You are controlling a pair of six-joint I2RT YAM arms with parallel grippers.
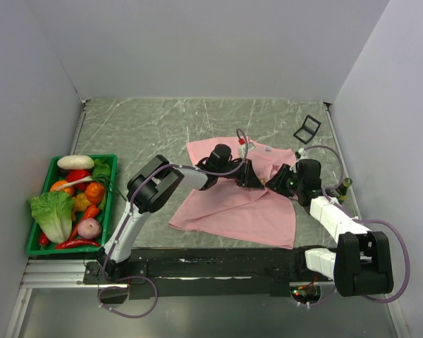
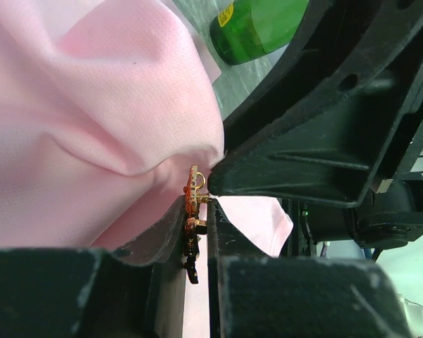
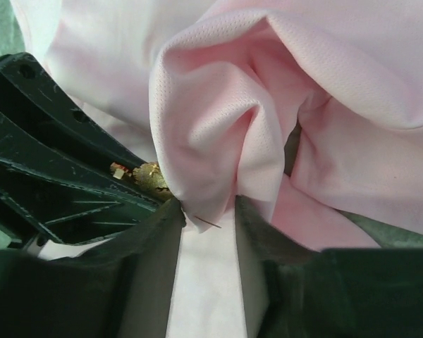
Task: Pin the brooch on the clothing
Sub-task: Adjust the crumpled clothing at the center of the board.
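Note:
The clothing, a light pink T-shirt (image 1: pixel 233 208), lies rumpled on the table's middle. Both grippers meet over its upper right part. My left gripper (image 1: pixel 252 177) is shut on the brooch (image 2: pixel 192 196), a tiny orange-red and gold pin held edge-on between the jaws (image 2: pixel 201 211) and pressed against a fabric fold. My right gripper (image 1: pixel 277 180) is closing on that raised fold (image 3: pixel 211 141) of the shirt, the jaws (image 3: pixel 210 211) nearing it from both sides. In the right wrist view the brooch's gold back (image 3: pixel 151 176) sits against the fold, and a thin needle tip (image 3: pixel 209 223) pokes out through the fabric.
A green crate (image 1: pixel 84 157) of toy vegetables and fruit stands at the left edge. A small black frame (image 1: pixel 307 129) lies at the back right. A green bottle (image 1: pixel 345 185) lies by the right wall and shows in the left wrist view (image 2: pixel 257 28). Walls close in on three sides.

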